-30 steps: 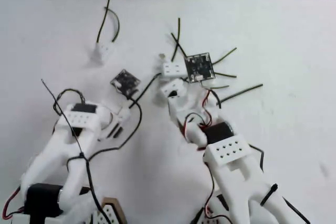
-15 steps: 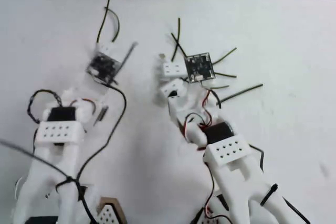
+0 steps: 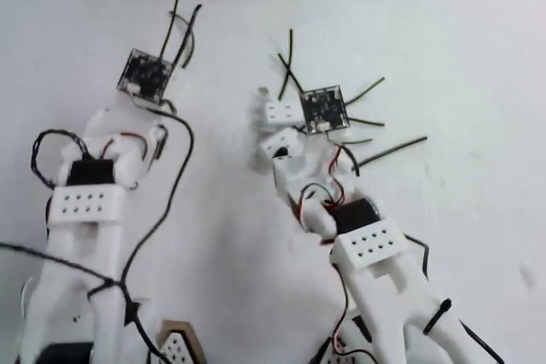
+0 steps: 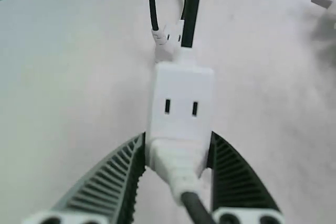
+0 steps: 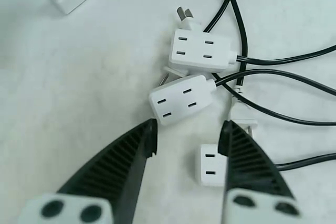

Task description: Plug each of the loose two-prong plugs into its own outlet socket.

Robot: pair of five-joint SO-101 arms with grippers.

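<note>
Left arm swung from mid-counter (image 3: 444, 57) out to the far-left outlet block (image 4: 181, 95). Left pincer (image 4: 177, 148) is clamped on a white plug (image 4: 176, 166) butted against another block's near end; it looks seated or close to it. Right pincer (image 5: 189, 129) gapes empty over the centre sockets (image 5: 182, 99), which probably still need doing.

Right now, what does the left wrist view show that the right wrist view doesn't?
Left wrist only: the left gripper shut on a white plug that butts against the end of a two-slot outlet.

Right wrist only: the right gripper open above the table, with the far block and the near block, both four-slot, ahead of it, and a small outlet partly behind one finger.

Both: the white table and black cords.
</note>
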